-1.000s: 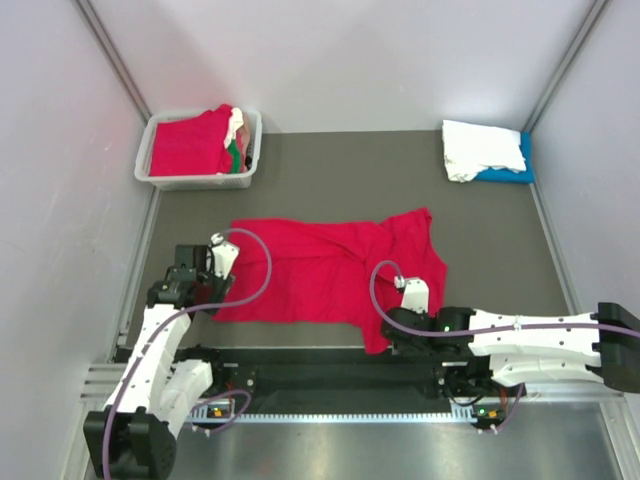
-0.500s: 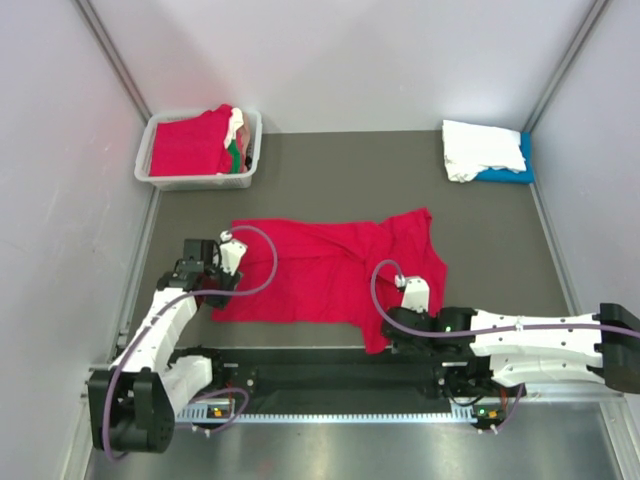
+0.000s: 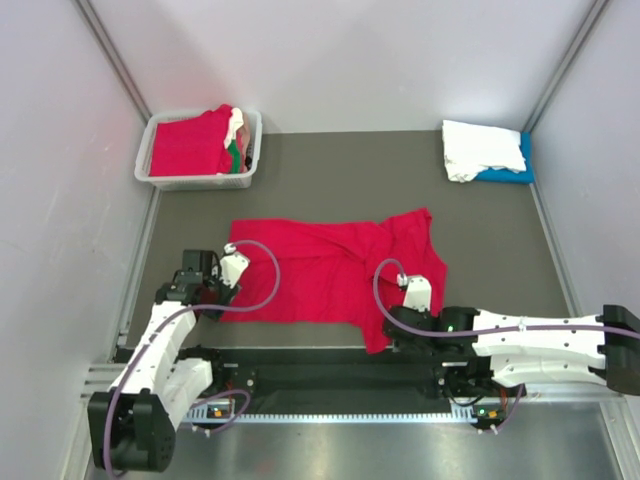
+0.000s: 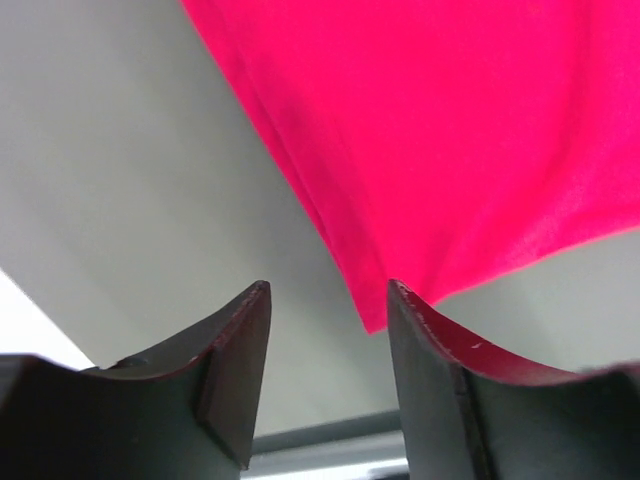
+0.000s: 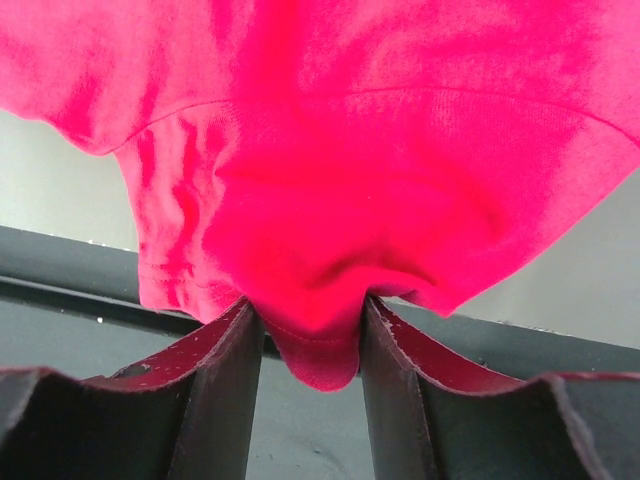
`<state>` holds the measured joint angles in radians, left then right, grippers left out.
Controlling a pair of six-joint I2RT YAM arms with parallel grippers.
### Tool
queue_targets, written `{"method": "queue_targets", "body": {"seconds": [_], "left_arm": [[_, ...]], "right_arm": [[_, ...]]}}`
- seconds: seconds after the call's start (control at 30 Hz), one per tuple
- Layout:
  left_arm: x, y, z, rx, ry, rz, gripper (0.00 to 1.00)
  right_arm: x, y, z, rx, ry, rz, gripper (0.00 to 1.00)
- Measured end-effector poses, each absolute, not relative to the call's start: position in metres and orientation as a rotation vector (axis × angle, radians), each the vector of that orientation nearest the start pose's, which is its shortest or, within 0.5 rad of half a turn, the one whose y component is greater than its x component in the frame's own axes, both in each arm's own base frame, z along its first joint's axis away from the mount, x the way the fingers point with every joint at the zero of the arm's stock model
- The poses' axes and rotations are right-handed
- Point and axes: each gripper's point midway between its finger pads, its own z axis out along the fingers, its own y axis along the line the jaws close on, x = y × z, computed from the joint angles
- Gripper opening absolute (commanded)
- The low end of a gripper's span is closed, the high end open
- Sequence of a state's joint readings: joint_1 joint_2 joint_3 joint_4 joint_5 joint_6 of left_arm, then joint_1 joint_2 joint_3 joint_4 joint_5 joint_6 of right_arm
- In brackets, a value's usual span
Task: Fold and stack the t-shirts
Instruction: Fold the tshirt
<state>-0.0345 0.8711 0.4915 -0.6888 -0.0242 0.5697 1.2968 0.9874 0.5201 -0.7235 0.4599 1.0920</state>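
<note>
Folds of soft red t-shirt [image 3: 310, 270] tight within right tool [image 5: 308, 320]; left tool [image 4: 330, 300] wide.

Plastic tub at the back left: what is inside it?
Crumpled red cloth fills the tub, with a pale piece and a green piece at its right side. Whatever lies beneath is covered.

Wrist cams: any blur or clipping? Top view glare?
Left wrist: red t-shirt oversaturated, weave lost, fingers soft. Right wrist: folds readable, hem stitching visible. Top external: sheen on the metal plate, red cast on the wall beside the tub.
</note>
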Motion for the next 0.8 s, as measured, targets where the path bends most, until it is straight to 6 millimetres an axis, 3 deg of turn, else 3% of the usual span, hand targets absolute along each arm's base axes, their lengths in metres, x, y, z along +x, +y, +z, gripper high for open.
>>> {"method": "queue_targets", "body": {"seconds": [0.27, 0.53, 0.73, 0.8], "left_arm": [[0.164, 0.022, 0.029, 0.89, 2.706, 0.156, 0.5], [0.165, 0.022, 0.037, 0.907, 2.718, 0.145, 0.36], [0.163, 0.021, 0.034, 0.918, 2.745, 0.127, 0.46], [0.162, 0.02, 0.033, 0.92, 2.746, 0.115, 0.59]], "right_arm": [[0.099, 0.173, 0.041, -0.144, 2.562, 0.23, 0.43], [0.101, 0.171, 0.041, -0.137, 2.558, 0.224, 0.43], [0.101, 0.172, 0.043, -0.133, 2.553, 0.236, 0.43], [0.101, 0.172, 0.043, -0.132, 2.553, 0.238, 0.43]]}}
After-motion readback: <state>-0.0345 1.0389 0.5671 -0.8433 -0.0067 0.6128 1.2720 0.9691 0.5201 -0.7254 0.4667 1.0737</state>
